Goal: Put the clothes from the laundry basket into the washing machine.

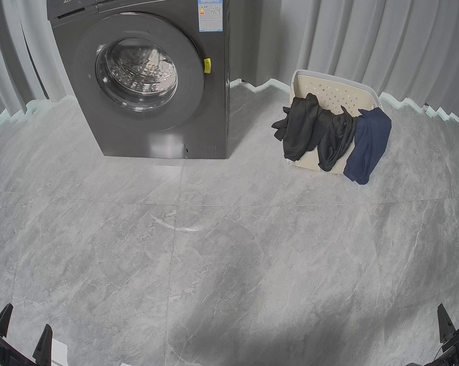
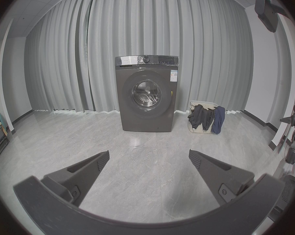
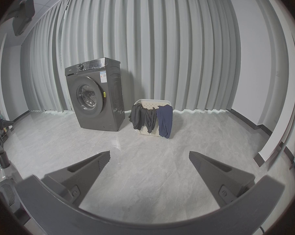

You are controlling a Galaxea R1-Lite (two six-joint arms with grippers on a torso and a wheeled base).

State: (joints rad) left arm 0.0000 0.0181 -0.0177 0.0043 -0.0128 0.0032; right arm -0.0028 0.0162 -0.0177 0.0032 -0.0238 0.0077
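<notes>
Head view, clothes (image 1: 303,128) on laundry basket (image 1: 336,93), far from left gripper (image 1: 26,317), right gripper (image 1: 454,299)

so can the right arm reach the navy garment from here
Probably not. The open right gripper sits far from the navy garment on the basket, with wide bare floor between. Nothing blocks the way, but the robot likely must drive closer.

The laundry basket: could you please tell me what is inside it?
Two black garments and a navy one hang over the basket's front rim. Its bare back wall shows above them; they cover its floor, so anything lying deeper cannot be seen.
</notes>
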